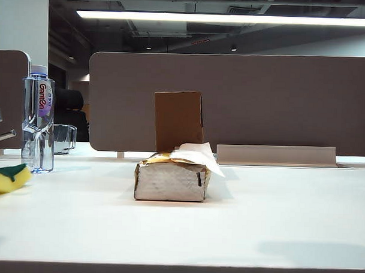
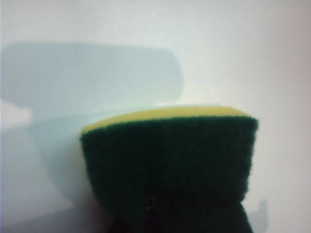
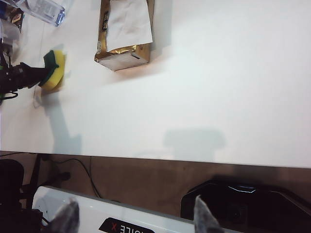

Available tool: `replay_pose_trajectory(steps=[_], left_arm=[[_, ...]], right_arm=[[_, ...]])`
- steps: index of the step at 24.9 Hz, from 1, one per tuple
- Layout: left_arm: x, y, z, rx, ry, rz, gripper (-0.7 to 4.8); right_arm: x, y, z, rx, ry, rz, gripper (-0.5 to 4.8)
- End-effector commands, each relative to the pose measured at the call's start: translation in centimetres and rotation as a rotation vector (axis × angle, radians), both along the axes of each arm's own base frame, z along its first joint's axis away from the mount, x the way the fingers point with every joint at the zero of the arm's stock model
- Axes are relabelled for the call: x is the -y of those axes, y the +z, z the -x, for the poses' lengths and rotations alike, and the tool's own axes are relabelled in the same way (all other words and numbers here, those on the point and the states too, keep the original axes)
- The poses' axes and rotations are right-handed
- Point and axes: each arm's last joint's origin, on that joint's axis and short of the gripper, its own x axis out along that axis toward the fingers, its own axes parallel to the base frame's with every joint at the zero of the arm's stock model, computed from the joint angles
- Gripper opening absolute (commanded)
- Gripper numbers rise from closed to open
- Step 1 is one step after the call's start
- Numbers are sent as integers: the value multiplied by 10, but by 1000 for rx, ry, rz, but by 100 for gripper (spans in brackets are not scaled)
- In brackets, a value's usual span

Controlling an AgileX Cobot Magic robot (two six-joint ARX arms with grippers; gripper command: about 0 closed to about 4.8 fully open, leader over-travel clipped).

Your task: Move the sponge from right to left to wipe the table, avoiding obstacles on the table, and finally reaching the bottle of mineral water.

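The yellow sponge (image 1: 6, 179) with its dark green top (image 2: 170, 165) is at the far left of the white table (image 1: 257, 217), just in front of the mineral water bottle (image 1: 38, 119). My left gripper (image 3: 41, 75) is shut on the sponge (image 3: 54, 69) from the left; its fingers are hidden behind the green layer in the left wrist view. I cannot tell whether the sponge touches the table. The foil tissue pack (image 1: 172, 181) and the upright brown cardboard box (image 1: 178, 120) stand mid-table, right of the sponge. My right gripper (image 3: 135, 216) hangs open and empty off the table's front edge.
A short clear glass container (image 1: 63, 138) stands behind and right of the bottle. A brown partition (image 1: 262, 97) runs along the back of the table. Below the right gripper are a white robot base (image 3: 97, 213) and cables (image 3: 73, 170).
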Motion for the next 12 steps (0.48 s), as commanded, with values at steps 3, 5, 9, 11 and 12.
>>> replay_pose_trajectory(steps=[3, 5, 9, 11, 12], left_arm=[[-13, -11, -34, -35, 78, -122, -5], [-16, -8, -45, -8, 82, -131, -5], [-18, -4, -52, 10, 83, -135, -5], [-17, -4, -52, 16, 78, -124, -3], [-17, -4, -52, 14, 76, -120, 6]], right_arm=[[0, 0, 2, -15, -1, -5, 300], [0, 0, 2, -15, -1, -5, 300], [0, 0, 2, -15, -1, -6, 300], [0, 0, 2, -16, -1, -6, 300], [0, 0, 2, -16, -2, -6, 300]])
